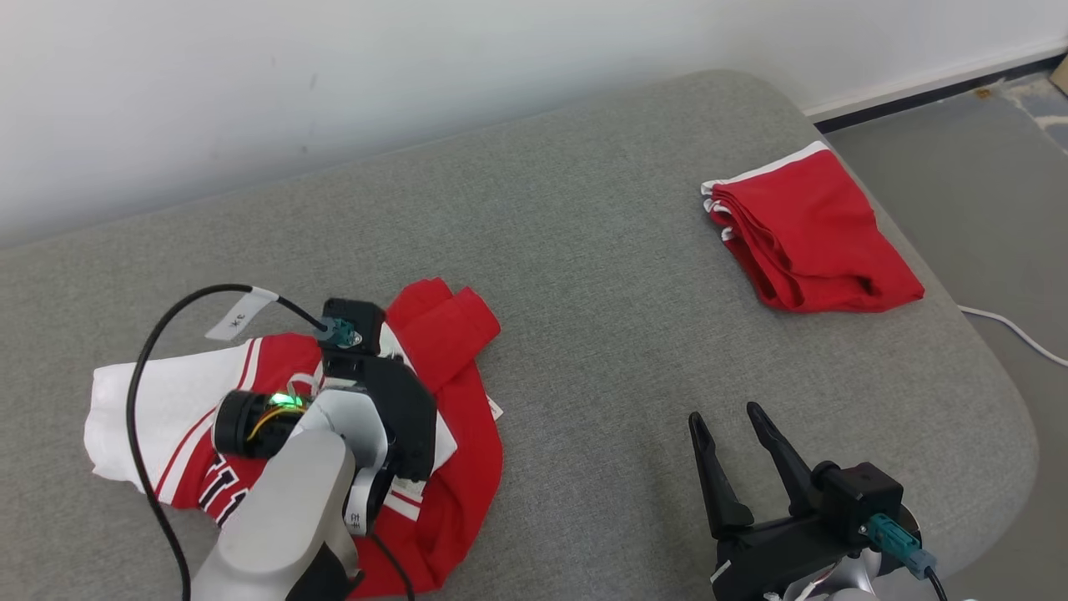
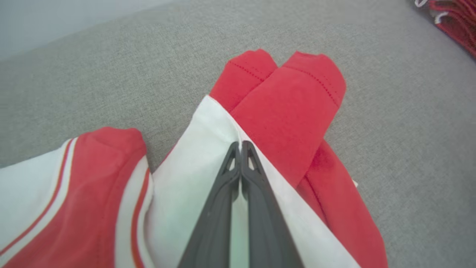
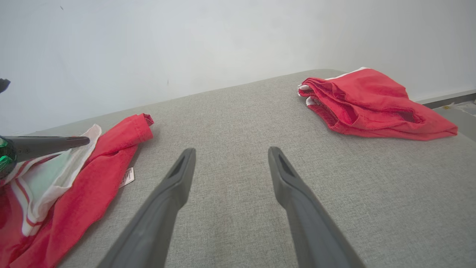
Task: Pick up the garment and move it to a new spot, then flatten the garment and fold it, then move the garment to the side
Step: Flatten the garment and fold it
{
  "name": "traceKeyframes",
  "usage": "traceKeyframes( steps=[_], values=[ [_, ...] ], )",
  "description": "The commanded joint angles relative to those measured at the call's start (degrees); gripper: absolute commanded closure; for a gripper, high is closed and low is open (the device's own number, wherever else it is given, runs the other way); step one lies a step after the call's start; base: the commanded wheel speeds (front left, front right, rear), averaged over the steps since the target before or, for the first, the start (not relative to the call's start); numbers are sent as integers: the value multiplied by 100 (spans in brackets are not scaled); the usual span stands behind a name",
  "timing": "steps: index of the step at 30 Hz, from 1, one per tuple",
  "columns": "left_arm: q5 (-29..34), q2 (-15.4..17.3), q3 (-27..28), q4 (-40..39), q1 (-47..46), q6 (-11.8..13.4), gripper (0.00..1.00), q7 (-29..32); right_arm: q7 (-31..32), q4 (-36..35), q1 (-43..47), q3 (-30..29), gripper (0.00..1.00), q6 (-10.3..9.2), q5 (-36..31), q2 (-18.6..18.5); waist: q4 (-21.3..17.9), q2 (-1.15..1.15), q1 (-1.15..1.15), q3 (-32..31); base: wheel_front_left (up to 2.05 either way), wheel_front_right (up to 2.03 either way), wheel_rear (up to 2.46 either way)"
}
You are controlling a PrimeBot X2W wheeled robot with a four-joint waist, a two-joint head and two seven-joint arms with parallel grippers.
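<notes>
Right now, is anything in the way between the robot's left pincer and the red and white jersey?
No, nothing. The left pincer is shut right on the white part of the red and white jersey. The folded red garment lies far off on the right of the grey cushion, and the right pincer is open.

Two garments lie on the grey couch (image 1: 584,250): one red-and-white jersey (image 1: 167,401) at its left, one folded red garment (image 1: 809,234) at its right. Two grippers: left gripper (image 2: 241,149), right gripper (image 1: 722,411).
</notes>
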Motion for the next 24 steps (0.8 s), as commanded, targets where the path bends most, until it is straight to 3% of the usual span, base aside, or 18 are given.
traceKeyframes(
  steps=[1, 14, 18, 24],
  values=[
    [-5, -21, -9, -106, -159, -64, 100, -213, -45, -5, -49, -8, 0, -14, -3, -2, 58, 0, 0, 3, 0, 0, 0],
    [-260, -353, -105, -1262, -1160, -536, 100, -1921, -15, 35, -62, 0, 0, -14, -27, -2, 207, 0, 0, -140, 0, 0, 0],
    [-624, -383, -127, -1892, -1468, -447, 100, -2376, -25, 48, 12, -74, 0, -14, -45, -3, 277, 0, 0, -207, 0, 0, 0],
    [-1260, -381, -86, -2943, -1362, 2, 100, -2893, -1, -11, 137, -256, 0, -14, -137, -1, 554, 0, 0, -301, 0, 0, 0]
  ],
)
